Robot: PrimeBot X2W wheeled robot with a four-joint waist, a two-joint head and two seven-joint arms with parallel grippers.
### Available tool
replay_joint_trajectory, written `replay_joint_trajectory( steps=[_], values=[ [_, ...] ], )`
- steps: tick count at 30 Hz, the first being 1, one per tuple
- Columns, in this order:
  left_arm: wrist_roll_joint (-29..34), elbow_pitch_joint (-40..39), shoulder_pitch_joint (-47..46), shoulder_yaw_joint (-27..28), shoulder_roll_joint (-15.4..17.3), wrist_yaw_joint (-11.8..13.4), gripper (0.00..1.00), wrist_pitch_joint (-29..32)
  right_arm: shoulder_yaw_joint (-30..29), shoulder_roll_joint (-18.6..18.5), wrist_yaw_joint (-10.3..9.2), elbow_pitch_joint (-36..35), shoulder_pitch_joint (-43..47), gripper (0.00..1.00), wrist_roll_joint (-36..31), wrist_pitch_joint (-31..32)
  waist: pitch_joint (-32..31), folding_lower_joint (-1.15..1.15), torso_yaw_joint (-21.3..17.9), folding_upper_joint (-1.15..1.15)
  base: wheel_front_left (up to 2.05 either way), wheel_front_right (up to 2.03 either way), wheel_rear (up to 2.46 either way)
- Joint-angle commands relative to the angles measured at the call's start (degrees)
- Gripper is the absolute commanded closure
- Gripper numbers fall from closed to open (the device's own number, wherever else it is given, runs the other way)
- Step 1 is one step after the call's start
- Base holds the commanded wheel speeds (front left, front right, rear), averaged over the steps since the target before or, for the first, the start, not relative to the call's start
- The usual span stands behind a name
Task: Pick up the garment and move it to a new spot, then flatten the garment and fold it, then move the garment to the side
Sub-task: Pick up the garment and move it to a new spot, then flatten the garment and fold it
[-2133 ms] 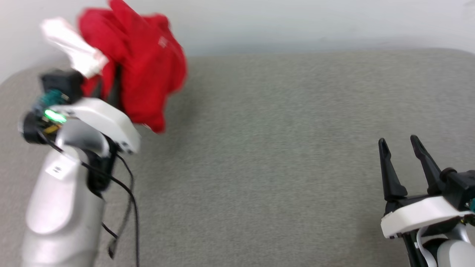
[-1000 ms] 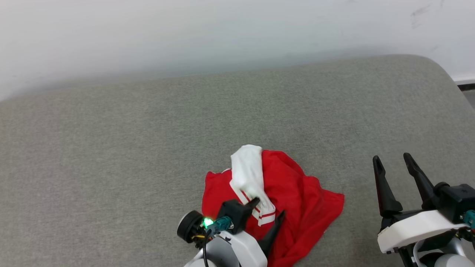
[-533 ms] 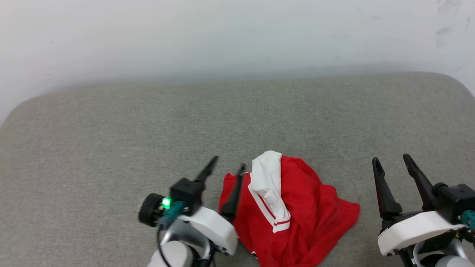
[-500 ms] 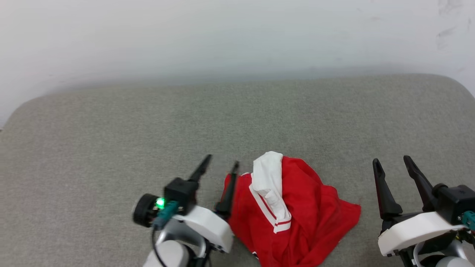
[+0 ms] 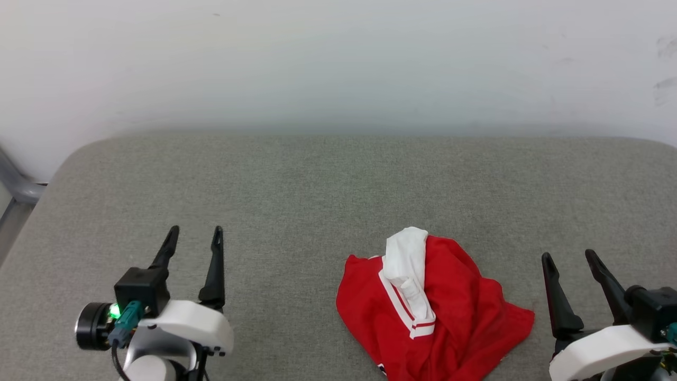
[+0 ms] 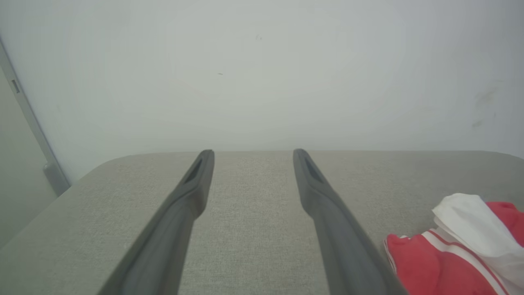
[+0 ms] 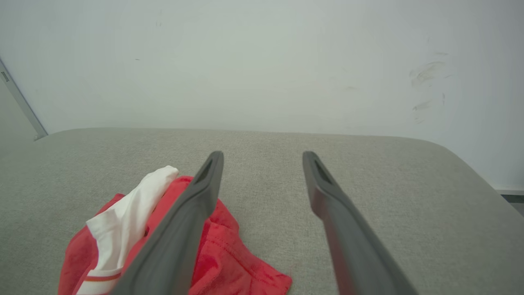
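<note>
Head view: the garment (image 5: 465, 309) lies crumpled at the front edge of the bench (image 5: 317, 180), right of centre, between both claws. The left claw (image 5: 195, 230), wide and empty, stands well apart from it. The right claw (image 5: 567, 255), also wide and empty, sits near its right hem and is the nearer. A white sleeve (image 5: 404, 254) runs front to back over the heap.

Left wrist view: the left claw (image 6: 252, 152) points toward the back edge, with the garment (image 6: 413, 262) off to its right.

Right wrist view: the garment (image 7: 229, 250) lies left of the right claw (image 7: 263, 155), partly hidden by it.

No lettering is readable.
</note>
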Motion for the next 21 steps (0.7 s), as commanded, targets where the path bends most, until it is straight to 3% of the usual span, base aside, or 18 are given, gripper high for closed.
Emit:
replay_joint_trajectory(
  steps=[1,21],
  values=[
    [0.19,-0.78,1.29,0.32,0.57,0.26,0.00,0.22,-0.25,0.10,-0.04,-0.47,1.04,0.00,0.08,0.10,-0.49,0.00,0.29,0.00,0.00,0.00,0.00],
    [-1.15,-4.50,4.78,-1.43,1.80,0.27,0.00,4.19,-0.55,0.11,-0.04,-2.25,2.17,0.00,0.56,0.96,-1.27,0.00,-0.11,0.00,0.00,0.00,0.00]
  ],
)
